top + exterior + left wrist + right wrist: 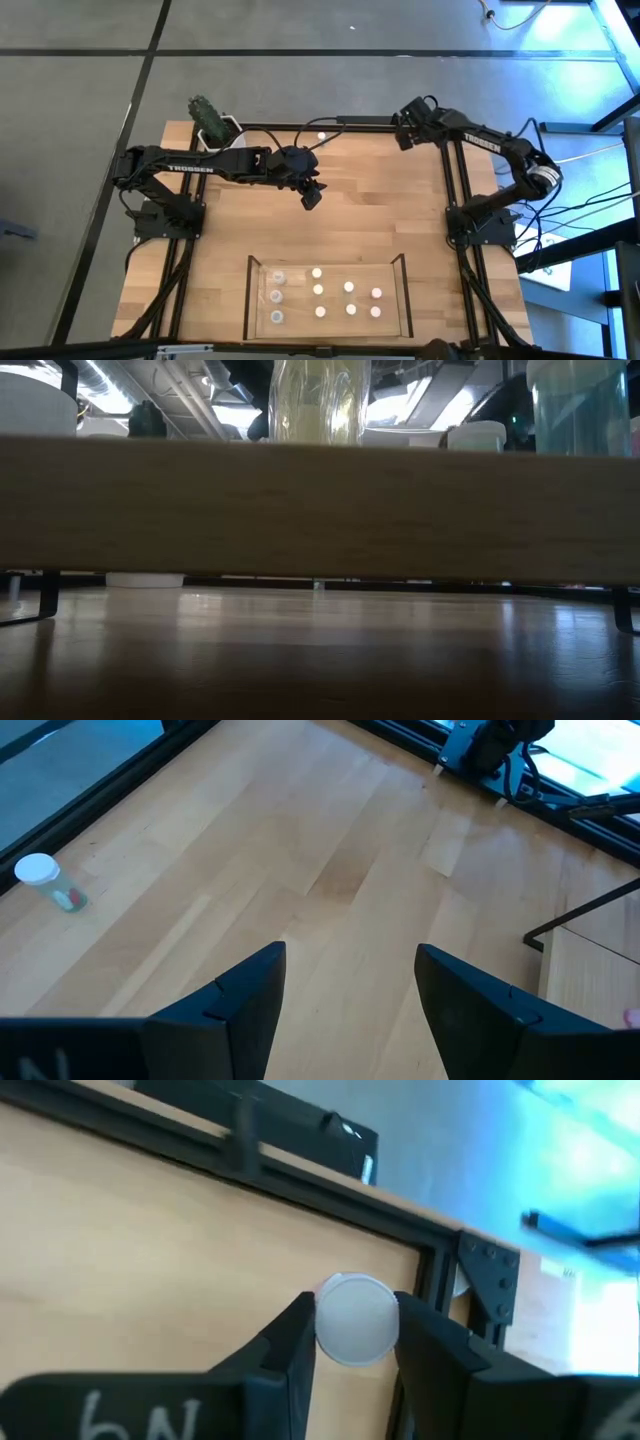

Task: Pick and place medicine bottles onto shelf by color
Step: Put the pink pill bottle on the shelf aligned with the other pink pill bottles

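The right tool [355, 1330] sits at the far right corner of the counter [380, 200], just inside the black frame [450, 170]. Its fingers [285, 1345] are clamped on a bottle [355, 1320]; the pale round cap fills the gap between them. The bottle is lifted off the counter.

The left tool [350, 1000] hangs over the middle of the counter, fingers apart, nothing between them. One more bottle [48, 883] stands ahead of it and off to one side, near the far frame rail; it has a white cap, a clear body and something pinkish inside.

The shelf [405, 295] lies well apart from both tools, at the near edge of the counter. About ten bottles [318, 290] stand inside it in rows: clear-grey ones at one end, white ones in the middle, pinkish ones at the other end.

Judgement: the task is nearly done. Two bottles appear to remain outside the shelf: the one in the right tool and the one near the left tool.

Readable writing: "TROSSEN" on the left arm [190, 168]. Lettering on the right tool body is only partly in view and cannot be read. No bottle label is legible.
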Action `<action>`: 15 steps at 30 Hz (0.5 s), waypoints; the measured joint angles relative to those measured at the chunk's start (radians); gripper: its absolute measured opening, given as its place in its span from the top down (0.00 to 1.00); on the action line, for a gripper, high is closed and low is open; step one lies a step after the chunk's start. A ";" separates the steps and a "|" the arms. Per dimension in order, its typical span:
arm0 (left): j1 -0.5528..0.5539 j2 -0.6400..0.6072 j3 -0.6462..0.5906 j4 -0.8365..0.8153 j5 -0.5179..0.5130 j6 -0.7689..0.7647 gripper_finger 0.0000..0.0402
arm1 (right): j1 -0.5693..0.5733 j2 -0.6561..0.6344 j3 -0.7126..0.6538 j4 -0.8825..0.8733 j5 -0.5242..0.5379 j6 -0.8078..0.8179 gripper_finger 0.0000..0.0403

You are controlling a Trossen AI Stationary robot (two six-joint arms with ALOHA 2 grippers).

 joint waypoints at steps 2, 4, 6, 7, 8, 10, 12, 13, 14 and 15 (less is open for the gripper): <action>0.000 0.000 0.000 0.000 0.000 0.000 0.46 | 0.031 -0.020 0.034 -0.049 -0.001 -0.017 0.70; 0.000 0.000 0.000 0.000 0.000 0.000 0.46 | 0.068 -0.044 0.070 -0.105 -0.001 -0.019 0.71; 0.000 0.000 0.000 -0.005 0.000 0.000 0.46 | 0.111 -0.072 0.102 -0.147 -0.001 -0.019 0.71; 0.000 0.000 0.000 -0.012 0.000 0.001 0.46 | 0.135 -0.089 0.116 -0.168 -0.001 -0.019 0.71; 0.000 0.000 0.000 -0.016 0.000 0.001 0.46 | 0.157 -0.105 0.130 -0.188 -0.002 -0.017 0.71; 0.000 0.000 0.000 -0.016 -0.006 0.005 0.46 | 0.206 -0.139 0.153 -0.225 -0.020 -0.016 0.71; 0.000 0.000 0.000 -0.016 -0.020 0.030 0.46 | 0.254 -0.172 0.171 -0.243 -0.052 -0.012 0.71; 0.000 0.000 0.000 -0.016 -0.024 0.044 0.46 | 0.282 -0.189 0.177 -0.246 -0.068 -0.012 0.71; 0.000 0.000 0.000 -0.015 -0.026 0.054 0.46 | 0.310 -0.205 0.179 -0.247 -0.082 -0.012 0.71; 0.000 0.000 0.000 -0.015 -0.026 0.062 0.46 | 0.336 -0.219 0.180 -0.246 -0.099 -0.012 0.71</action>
